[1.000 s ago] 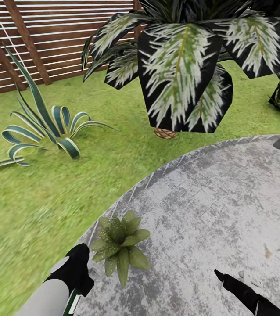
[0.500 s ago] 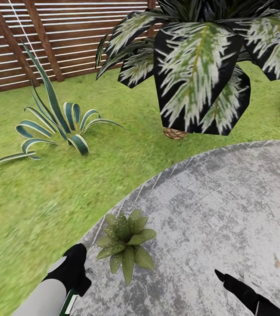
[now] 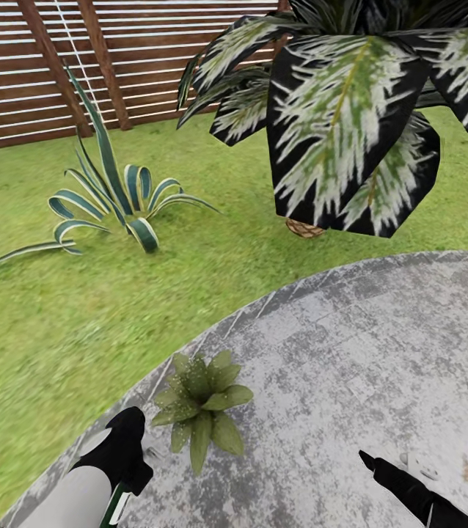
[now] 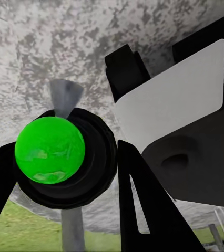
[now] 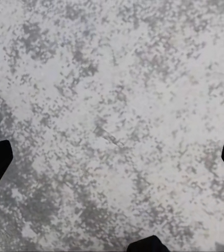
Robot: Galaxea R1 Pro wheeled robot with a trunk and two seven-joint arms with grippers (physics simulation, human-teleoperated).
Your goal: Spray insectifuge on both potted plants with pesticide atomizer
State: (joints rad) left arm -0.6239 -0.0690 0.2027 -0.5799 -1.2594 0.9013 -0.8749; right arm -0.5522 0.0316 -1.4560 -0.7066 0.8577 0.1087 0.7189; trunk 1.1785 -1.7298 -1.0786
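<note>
one potted plant (image 3: pixel 201 405) on paving (image 3: pixel 351 352) | right jaws released | left unclear

A garden: green lawn (image 3: pixel 58 323), round grey paved patch (image 3: pixel 351 352), brown slatted fence (image 3: pixel 36 66), striped agave (image 3: pixel 117 198).

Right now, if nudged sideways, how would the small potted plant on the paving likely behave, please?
The potted plant sits low and spread, so it probably slides rather than tips. Its broad thick leaves would likely stay stiff.
</note>
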